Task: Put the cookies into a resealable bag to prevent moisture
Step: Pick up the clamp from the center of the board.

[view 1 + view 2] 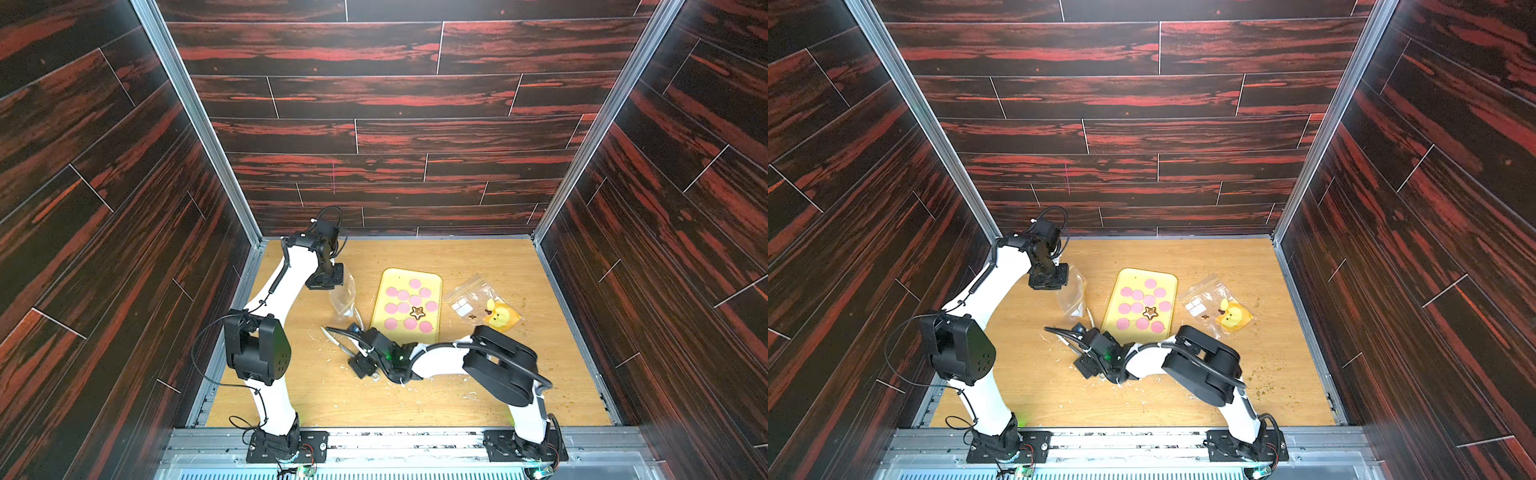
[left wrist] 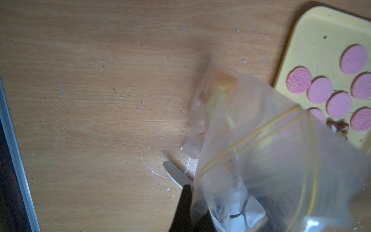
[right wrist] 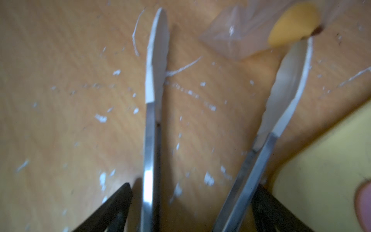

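So far no cookie looks bagged: your cookies [image 1: 409, 305] all sit on the yellow tray [image 1: 409, 274]. The left end effector [image 1: 327, 283] pinches the bag [image 1: 344, 297], and the right end effector [image 3: 193, 198] grips spread, empty tongs [image 3: 152, 100].

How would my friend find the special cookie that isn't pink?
Look for the yellow tray in the middle of the wooden table. On it lie round pink cookies, and among them sits the star cookie. It alone is brown and star-shaped, with a pale outline.

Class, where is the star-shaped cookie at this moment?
In both top views the star-shaped cookie lies on the yellow tray, among the pink cookies, in its nearer half.
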Tool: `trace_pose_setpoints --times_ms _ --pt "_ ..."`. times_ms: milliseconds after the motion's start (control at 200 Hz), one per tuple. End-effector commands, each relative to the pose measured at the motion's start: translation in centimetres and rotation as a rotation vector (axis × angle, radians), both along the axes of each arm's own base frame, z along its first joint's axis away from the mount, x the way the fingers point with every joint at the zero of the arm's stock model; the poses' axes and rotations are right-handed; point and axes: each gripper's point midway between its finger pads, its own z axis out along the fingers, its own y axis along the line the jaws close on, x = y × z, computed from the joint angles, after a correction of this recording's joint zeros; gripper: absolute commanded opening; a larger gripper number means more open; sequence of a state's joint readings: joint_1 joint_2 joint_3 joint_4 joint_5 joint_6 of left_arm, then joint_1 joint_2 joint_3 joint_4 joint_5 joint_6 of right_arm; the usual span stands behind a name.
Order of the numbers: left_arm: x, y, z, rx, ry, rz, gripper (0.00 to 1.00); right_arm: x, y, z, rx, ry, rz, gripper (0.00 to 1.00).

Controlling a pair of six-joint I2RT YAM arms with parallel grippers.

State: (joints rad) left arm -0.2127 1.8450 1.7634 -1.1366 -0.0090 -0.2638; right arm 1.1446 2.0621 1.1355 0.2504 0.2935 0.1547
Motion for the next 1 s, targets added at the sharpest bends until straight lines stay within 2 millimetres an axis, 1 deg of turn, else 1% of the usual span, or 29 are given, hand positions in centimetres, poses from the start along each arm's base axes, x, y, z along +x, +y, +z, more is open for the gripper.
trace_pose_setpoints --times_ms 0,190,271,411,566,636,777,877,997 --pt "-1.1 0.9 1.1 0.015 -0.006 -0.003 0.0 1.0 -0.5 -2.6 -0.056 0.005 -0.012 0.89" --pt "-1.0 0.8 1.0 -0.001 -0.005 -0.004 0.0 1.4 0.1 -2.7 -0.01 0.034 -0.008 0.84" --pt "-0.9 0.7 0.8 -0.003 0.0 -0.008 0.0 1.3 0.4 -2.3 0.012 0.036 0.005 0.79" --pt "-0.7 0.7 0.8 -0.001 -0.001 -0.01 0.0 1.0 0.1 -0.8 0.046 0.02 0.015 0.69" --pt "-0.3 0.9 1.2 0.004 -0.011 -0.005 0.0 0.2 -0.6 1.5 0.079 0.007 0.038 0.56" --pt "0.0 1.0 1.5 0.006 -0.019 -0.003 0.0 -0.3 -1.5 1.8 0.061 0.007 0.046 0.5" --pt "0.6 1.9 2.4 0.034 -0.045 0.016 0.0 -1.4 -4.2 2.1 0.023 0.002 0.027 0.49" --pt "1.0 2.7 2.8 0.064 -0.056 0.029 0.0 -2.6 -5.9 2.4 0.007 0.023 0.027 0.48" --pt "1.3 3.3 3.2 0.097 -0.066 0.036 0.0 -3.4 -7.8 3.4 0.006 0.029 0.014 0.48"
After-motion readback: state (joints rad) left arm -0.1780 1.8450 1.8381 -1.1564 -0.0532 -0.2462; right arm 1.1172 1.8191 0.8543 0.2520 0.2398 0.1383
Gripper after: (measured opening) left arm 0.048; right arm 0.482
